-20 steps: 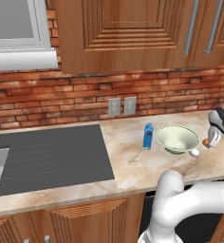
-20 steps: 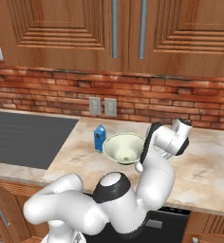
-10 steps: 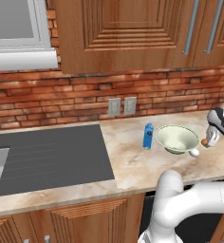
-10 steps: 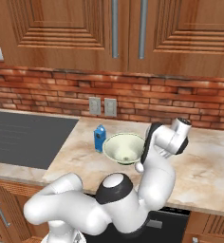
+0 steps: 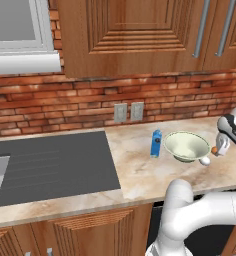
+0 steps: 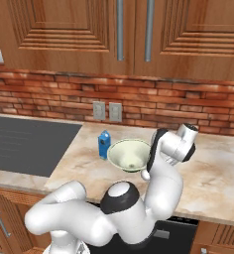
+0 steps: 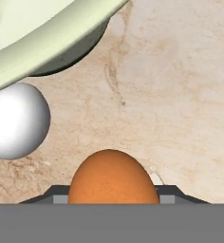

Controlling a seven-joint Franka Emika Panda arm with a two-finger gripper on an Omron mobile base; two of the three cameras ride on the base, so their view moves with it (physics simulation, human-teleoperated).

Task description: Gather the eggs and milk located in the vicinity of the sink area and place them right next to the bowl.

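Hand view puts the orange-brown egg (image 7: 113, 176) held in the claw (image 7: 113, 192), its long axis pointing away from the hand, above bare counter (image 7: 180, 95). The white egg (image 7: 16, 120) already lies just beside the bowl (image 7: 47, 38), off to one side of the held one. Judging by that, a short descent onto the open marble beside it should finish. The milk (image 5: 156, 143) stands by the bowl's far side.
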